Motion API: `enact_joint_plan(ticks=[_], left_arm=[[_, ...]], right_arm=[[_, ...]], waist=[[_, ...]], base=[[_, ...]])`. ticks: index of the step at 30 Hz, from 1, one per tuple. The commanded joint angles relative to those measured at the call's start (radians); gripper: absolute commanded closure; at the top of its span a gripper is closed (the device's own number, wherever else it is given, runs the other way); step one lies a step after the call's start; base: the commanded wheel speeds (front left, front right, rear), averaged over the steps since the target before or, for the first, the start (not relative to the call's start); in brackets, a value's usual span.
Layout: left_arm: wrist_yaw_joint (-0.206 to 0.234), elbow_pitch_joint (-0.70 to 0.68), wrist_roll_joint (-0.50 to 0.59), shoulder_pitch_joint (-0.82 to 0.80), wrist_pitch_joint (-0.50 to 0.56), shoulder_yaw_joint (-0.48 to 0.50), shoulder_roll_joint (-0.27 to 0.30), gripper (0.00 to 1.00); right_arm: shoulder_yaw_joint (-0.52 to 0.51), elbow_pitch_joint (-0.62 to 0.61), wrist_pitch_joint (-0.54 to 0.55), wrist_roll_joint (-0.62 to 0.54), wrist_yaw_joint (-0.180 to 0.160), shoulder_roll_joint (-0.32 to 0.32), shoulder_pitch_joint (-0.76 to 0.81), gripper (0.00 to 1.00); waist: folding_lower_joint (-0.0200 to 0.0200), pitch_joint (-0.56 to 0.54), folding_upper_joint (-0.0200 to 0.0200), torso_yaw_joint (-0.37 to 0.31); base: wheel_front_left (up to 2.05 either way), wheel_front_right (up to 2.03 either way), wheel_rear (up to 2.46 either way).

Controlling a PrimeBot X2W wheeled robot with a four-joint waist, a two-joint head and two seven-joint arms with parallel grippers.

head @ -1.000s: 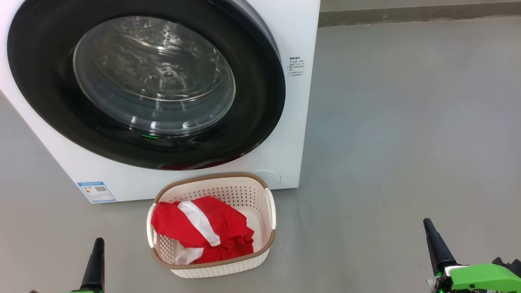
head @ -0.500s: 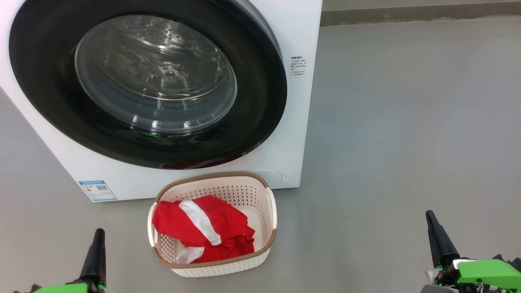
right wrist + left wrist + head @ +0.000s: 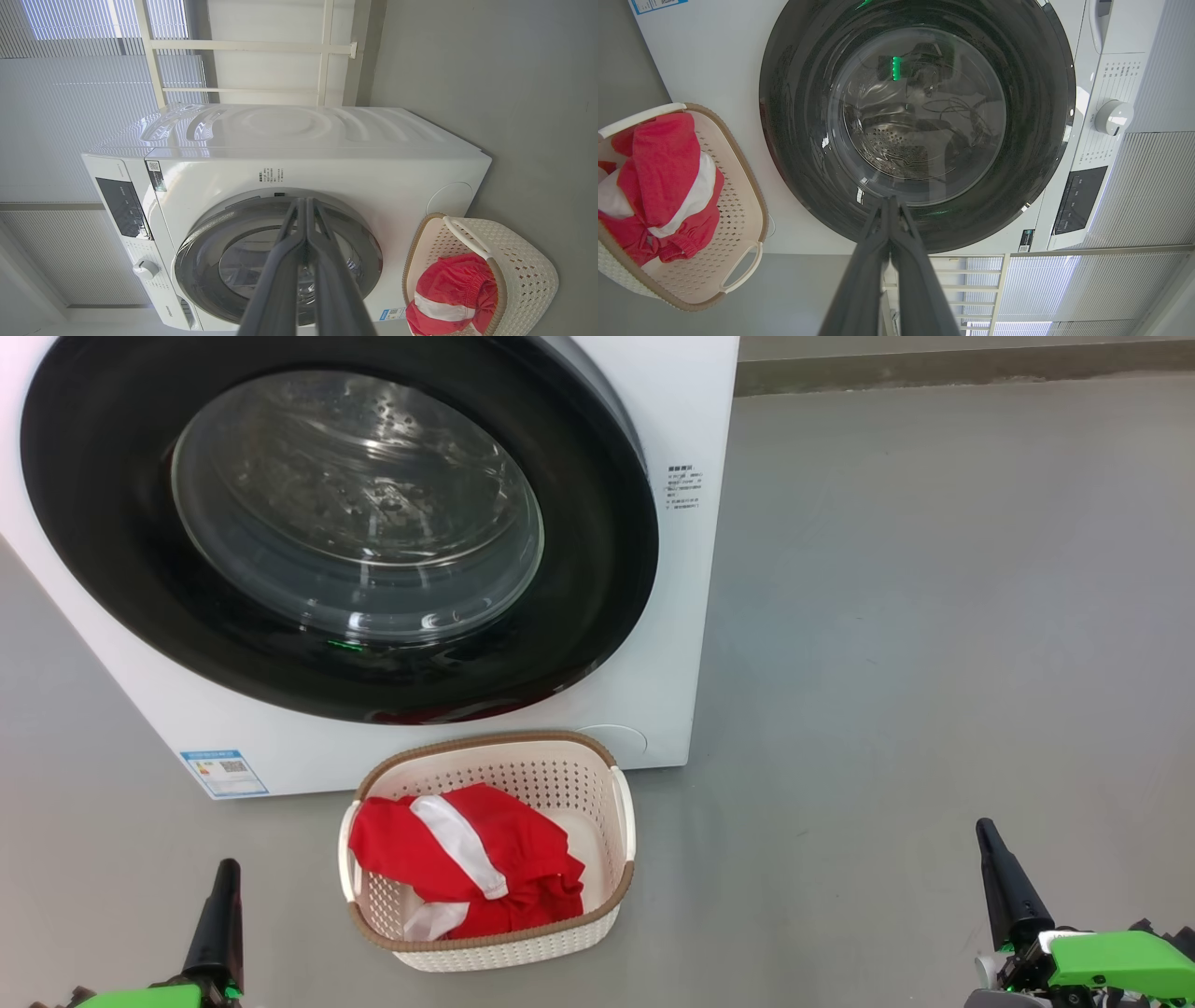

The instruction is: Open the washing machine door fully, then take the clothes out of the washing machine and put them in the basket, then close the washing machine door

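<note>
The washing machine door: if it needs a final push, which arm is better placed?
Probably the left. The left gripper, shut, sits below the washing machine door; the right gripper, also shut, is off to its side over floor.

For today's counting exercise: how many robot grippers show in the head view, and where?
2. The left gripper is at lower left, beside the basket; the right gripper at lower right, farther from it. Both shut.

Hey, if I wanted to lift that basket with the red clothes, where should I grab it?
Take the basket by its right side handle, coming down from above. That loop stands out from the wall with a gap behind it, and the red clothes are heaped toward the left, so nothing covers it.
</note>
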Motion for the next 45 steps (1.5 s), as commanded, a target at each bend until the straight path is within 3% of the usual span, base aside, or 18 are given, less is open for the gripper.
enact_joint_plan(ticks=[1,45], left_arm=[[-0.003,-0.02,-0.003,-0.039,0.007,0.033,0.016,1.0],[-0.003,-0.02,-0.004,-0.039,0.007,0.033,0.016,1.0]], right_arm=[[0.024,-0.03,0.008,0.004,-0.001,-0.003,-0.041,1.0],[0.024,-0.03,0.008,0.004,-0.001,-0.003,-0.041,1.0]], waist=[[-0.0001,0.0,0.0,0.0],[-0.0001,0.0,0.0,0.0]], base=[[0.0,0.0,0.0],[0.0,0.0,0.0]])
